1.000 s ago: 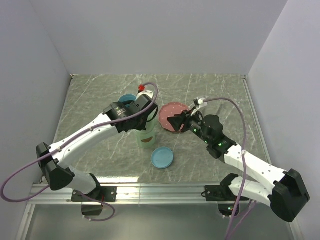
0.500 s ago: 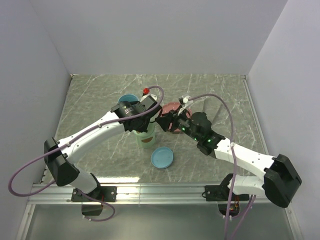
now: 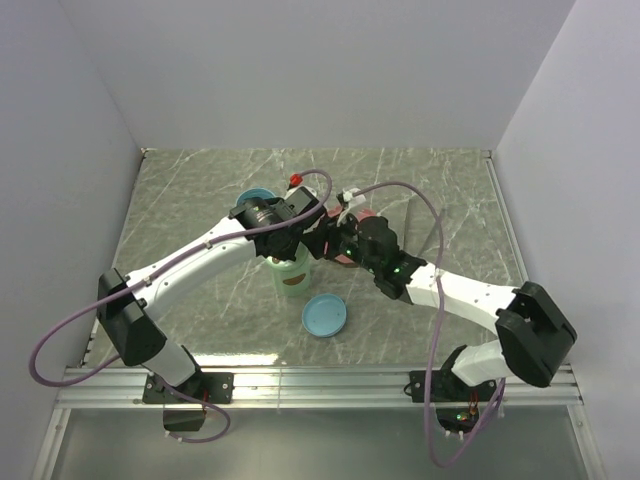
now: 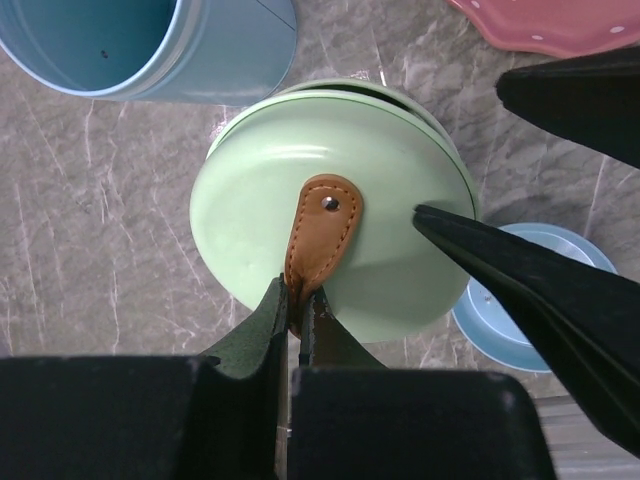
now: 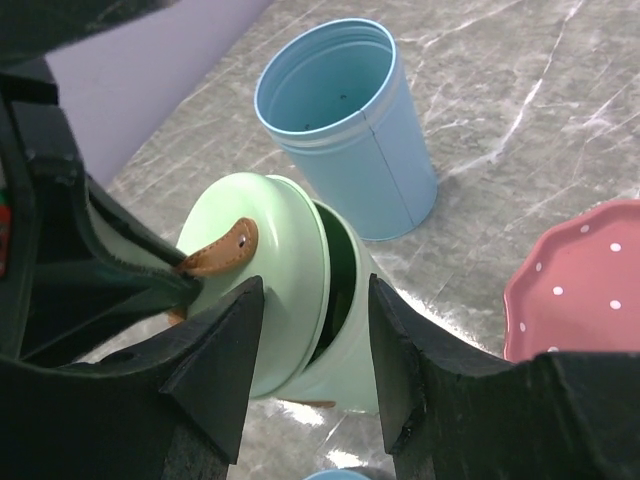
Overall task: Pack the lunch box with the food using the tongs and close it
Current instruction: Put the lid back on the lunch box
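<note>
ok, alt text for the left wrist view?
Left gripper pinches the brown leather tab of a green lid sitting askew on its container. Open right gripper brackets the lid's right edge; blue cup and pink plate beyond.

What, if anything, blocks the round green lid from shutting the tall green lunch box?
Nothing visible. The round green lid leans tilted on the rim of the green lunch box, its brown leather tab pinched by the left gripper. The open right gripper only straddles it.

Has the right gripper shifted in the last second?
Yes. Against the blue lid, which has not moved, the right gripper has swung left toward the green container.
</note>
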